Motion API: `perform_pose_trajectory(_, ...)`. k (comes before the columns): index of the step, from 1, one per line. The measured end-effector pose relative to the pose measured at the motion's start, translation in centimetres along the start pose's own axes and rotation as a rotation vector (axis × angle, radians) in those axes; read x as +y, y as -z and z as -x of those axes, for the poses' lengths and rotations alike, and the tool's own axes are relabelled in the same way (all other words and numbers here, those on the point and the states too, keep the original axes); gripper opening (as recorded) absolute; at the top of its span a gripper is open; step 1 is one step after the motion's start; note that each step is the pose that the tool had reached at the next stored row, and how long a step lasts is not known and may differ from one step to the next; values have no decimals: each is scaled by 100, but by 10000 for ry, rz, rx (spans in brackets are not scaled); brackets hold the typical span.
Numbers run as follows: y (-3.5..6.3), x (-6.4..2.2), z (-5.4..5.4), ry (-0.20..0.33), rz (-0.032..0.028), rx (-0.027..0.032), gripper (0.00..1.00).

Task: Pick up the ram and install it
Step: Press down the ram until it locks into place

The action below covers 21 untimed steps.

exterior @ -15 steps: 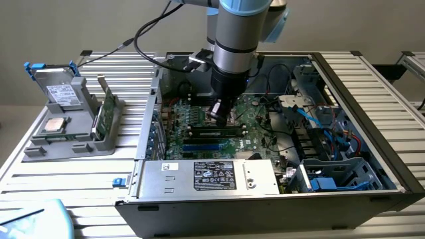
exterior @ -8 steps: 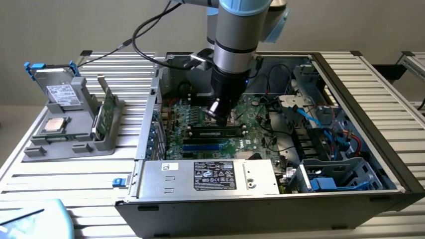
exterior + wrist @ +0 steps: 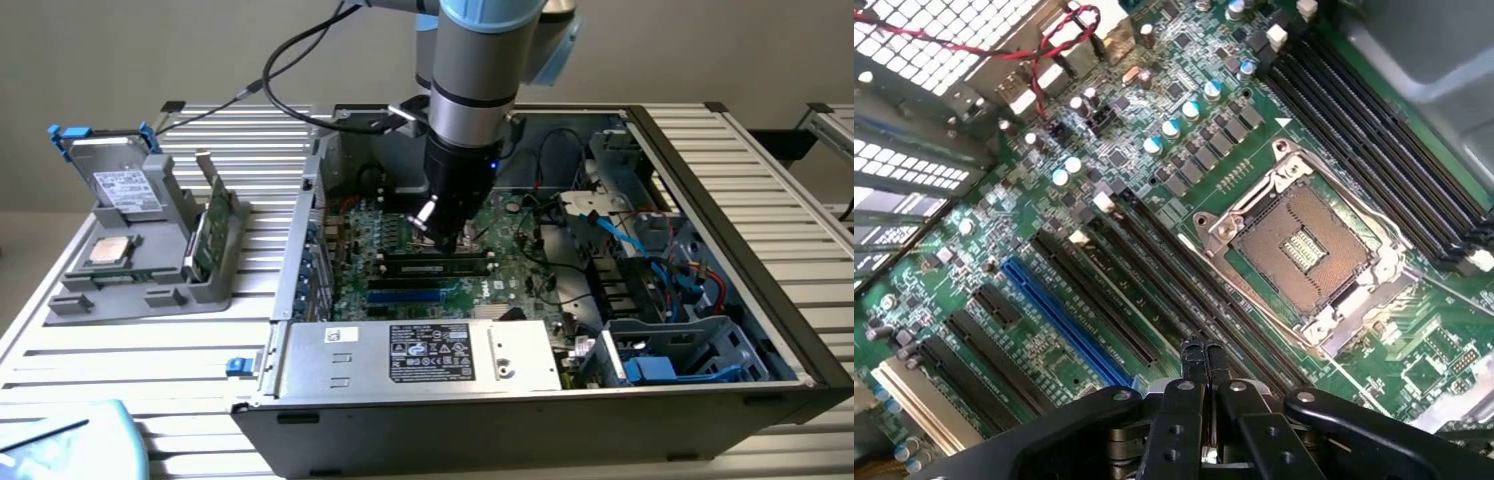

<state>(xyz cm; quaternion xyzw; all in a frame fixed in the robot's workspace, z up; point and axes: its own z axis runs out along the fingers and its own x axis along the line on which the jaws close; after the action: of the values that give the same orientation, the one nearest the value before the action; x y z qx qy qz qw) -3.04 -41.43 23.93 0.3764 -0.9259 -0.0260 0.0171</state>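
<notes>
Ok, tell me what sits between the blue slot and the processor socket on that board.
Several long black slots lie side by side between the blue slot and the open processor socket. The wrist view shows this.

Setting was a robotics lab or hardware test bench. An opened desktop computer case (image 3: pixel 694 300) lay on a ribbed aluminium-profile table (image 3: pixel 160 350), motherboard (image 3: pixel 1154 180) exposed. A grey fixture (image 3: pixel 140 250) beside it held loose parts. An industrial robot arm (image 3: pixel 474 80) reached into the case.
</notes>
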Motion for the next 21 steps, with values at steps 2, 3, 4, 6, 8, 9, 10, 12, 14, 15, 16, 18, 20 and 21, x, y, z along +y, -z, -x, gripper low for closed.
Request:
perform_pose_trajectory(2, 0, 0, 0, -316, 4, -19, 11)
perform_pose_trajectory(3, 0, 0, 0, -475, 6, -29, 11)
perform_pose_trajectory(4, 0, 0, 0, -629, 8, -38, 11)
perform_pose_trajectory(6, 0, 0, 0, -966, 12, -58, 11)
perform_pose_trajectory(8, 0, 0, 0, -1292, 16, -79, 11)
perform_pose_trajectory(9, 0, 0, 0, -1448, 18, -88, 11)
perform_pose_trajectory(10, 0, 0, 0, -1617, 20, -99, 11)
perform_pose_trajectory(12, 0, 0, 0, -1947, 23, -118, 11)
perform_pose_trajectory(14, 0, 0, 0, -2281, 28, -139, 11)
perform_pose_trajectory(15, 0, 0, 0, -2443, 29, -148, 11)
perform_pose_trajectory(16, 0, 0, 0, -2606, 32, -158, 11)
perform_pose_trajectory(18, 0, 0, 0, -2914, 38, -177, 11)
perform_pose_trajectory(20, 0, 1, 0, -3163, 53, -173, 11)
perform_pose_trajectory(21, 0, 0, 0, -3271, 69, -161, 11)
